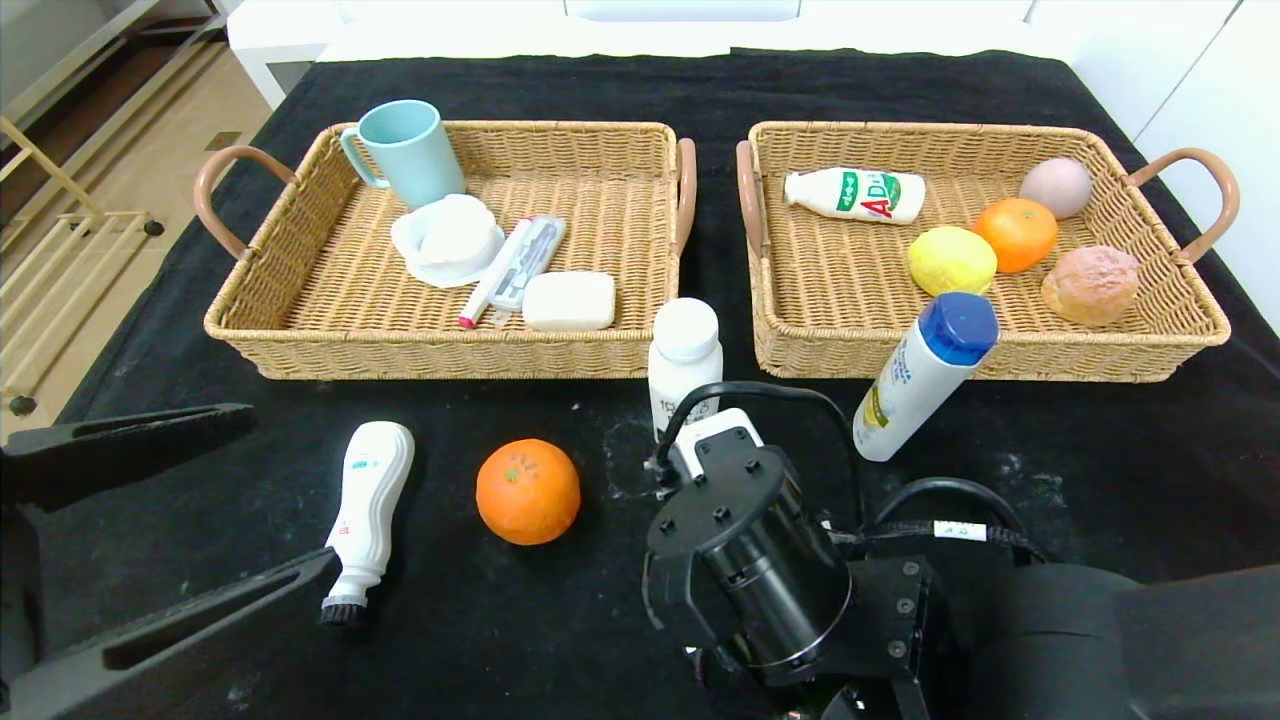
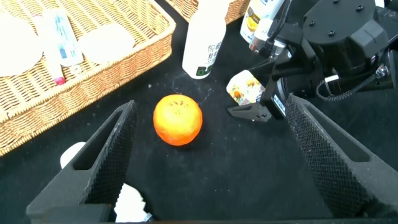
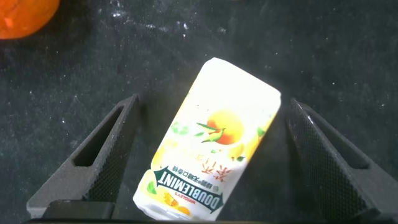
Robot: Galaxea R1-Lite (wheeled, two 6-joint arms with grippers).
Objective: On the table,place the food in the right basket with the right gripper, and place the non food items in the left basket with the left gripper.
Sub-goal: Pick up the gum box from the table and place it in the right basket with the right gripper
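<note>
We hover our right gripper [image 3: 205,162] over the Doublemint container [image 3: 208,143]

Fingers spread wide, container lying between them on the table [image 1: 1100,470]. Our left gripper [image 2: 211,162], also apart, waits near-left beside the brush bottle [image 1: 368,505].

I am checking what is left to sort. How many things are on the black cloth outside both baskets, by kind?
Oranges: 1, the orange
Bottles: 3, the brush-tipped bottle, the white-capped bottle, the blue-capped bottle
Doublemint containers: 1, the small container, between the open fingers of the right gripper
Total: 5
The left gripper hovers open beside the brush-tipped bottle.
</note>
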